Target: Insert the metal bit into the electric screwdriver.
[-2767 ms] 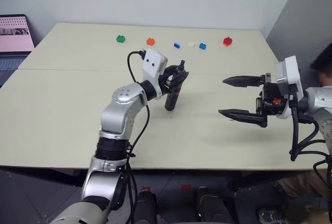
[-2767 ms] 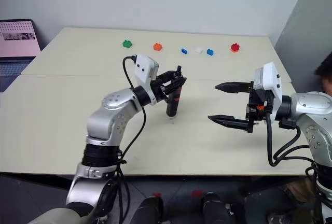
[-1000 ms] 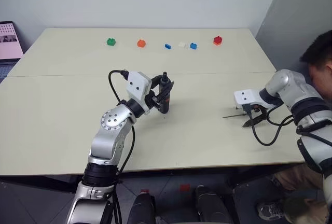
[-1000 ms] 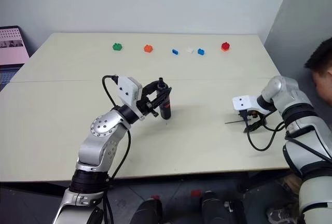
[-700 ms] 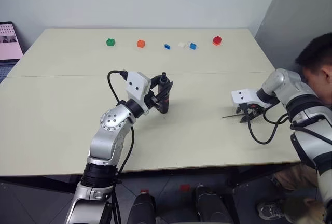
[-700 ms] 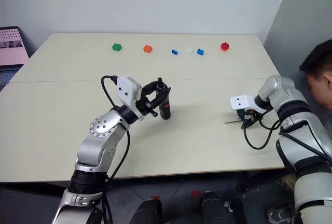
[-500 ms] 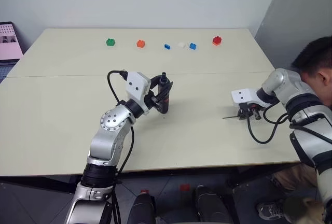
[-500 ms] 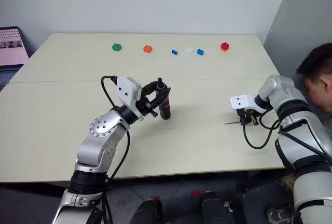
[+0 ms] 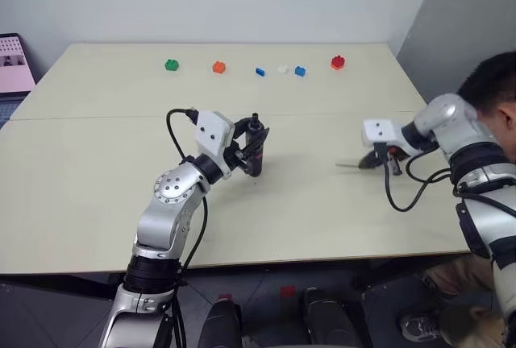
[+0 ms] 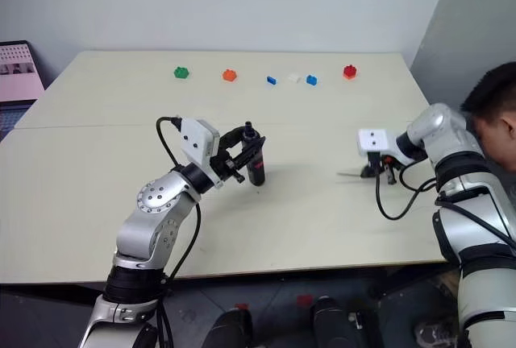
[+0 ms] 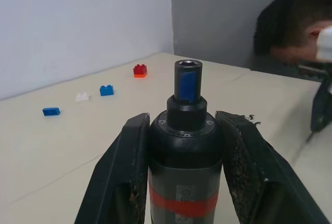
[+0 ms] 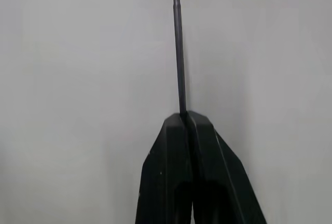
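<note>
A wide cream table [image 9: 97,163] spans the scene, with a seam running across its middle. At the right edge a person [image 9: 492,90] leans in toward the table. A laptop [image 9: 12,62] shows at the far left edge.

The left gripper [image 9: 251,142] is out over the middle of the table, its two black fingers [image 11: 122,177] clamped on either side of the screwdriver [image 9: 255,148]. The tool stands upright in the grip, its open hex socket at the top and a red band on its body between the fingers.

The right gripper [image 10: 372,172] is over the right part of the table, well apart from the screwdriver. Its fingertips are pressed together on one end of the bit [image 12: 179,47], a thin dark rod that sticks straight out past the tips. From the head camera the bit [image 9: 348,165] lies roughly level, pointing toward the screwdriver, with its shadow on the table below.

Along the far edge sits a row of small bricks: green [image 9: 172,64], orange [image 9: 218,67], blue [image 9: 260,72], white [image 9: 282,68], blue [image 9: 300,72] and red [image 9: 338,63].
</note>
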{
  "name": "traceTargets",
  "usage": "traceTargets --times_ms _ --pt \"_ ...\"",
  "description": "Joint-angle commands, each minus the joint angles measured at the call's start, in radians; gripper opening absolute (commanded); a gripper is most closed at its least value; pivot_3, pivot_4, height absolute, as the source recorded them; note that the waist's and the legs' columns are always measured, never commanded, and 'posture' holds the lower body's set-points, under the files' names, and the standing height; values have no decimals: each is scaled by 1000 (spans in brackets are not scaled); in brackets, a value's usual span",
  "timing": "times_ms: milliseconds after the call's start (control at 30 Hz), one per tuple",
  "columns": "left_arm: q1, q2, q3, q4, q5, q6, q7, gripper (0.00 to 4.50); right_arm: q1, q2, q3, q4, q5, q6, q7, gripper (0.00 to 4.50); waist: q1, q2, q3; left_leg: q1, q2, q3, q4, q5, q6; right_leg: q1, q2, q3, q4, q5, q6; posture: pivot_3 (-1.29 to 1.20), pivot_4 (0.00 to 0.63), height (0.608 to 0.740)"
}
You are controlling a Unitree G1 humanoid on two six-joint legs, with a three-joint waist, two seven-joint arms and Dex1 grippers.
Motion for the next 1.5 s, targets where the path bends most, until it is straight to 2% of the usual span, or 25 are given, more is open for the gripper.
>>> traceTargets --times_ms 33,233,367,467,633,867,1167,1500 --pt "-25 -30 9 -88 -58 54 15 1624 112 -54 -152 -308 197 181 57 0 3 0 0 -2 0 -1 0 0 0 0 0 -1 0 1 2 0 150 740" --pt "-53 -89 10 -131 -96 95 54 1623 340 -39 -364 -810 462 545 -134 0 22 1 2 -7 0 -2 0 0 0 -2 -1 -2 -2 1 3 0 150 740" --pt "-55 -111 -11 -118 -76 68 52 1623 398 23 -456 -996 577 693 -301 0 23 1 2 -7 0 -2 1 0 0 -3 0 -3 -2 0 4 0 150 740" --pt "-27 -113 -57 -82 -27 8 28 1623 404 101 -504 -1098 659 775 -435 0 23 1 2 -6 0 -2 1 0 0 -3 0 -2 -2 -2 -1 0 150 740" --pt "-13 -113 -108 -44 17 -29 12 1623 380 179 -528 -1153 745 853 -568 0 29 1 2 -7 0 -2 2 0 0 -3 0 -2 -2 -2 -1 0 150 740" --pt "-14 -129 -122 -6 37 -42 22 1622 360 214 -515 -1165 813 881 -638 0 30 1 2 -7 0 -2 1 0 0 -3 0 -2 -2 -2 -2 0 150 740" --pt "-17 -131 -113 -33 10 -22 2 1622 368 232 -493 -1186 893 898 -642 0 30 1 2 -7 0 -2 1 0 0 -3 0 -2 -2 -2 -2 0 150 740" --pt "-66 -33 -104 -61 -76 48 -154 1620 365 201 -483 -1203 951 915 -624 0 29 1 2 -8 0 -2 1 0 0 -4 0 -2 -3 -2 -2 0 150 740"
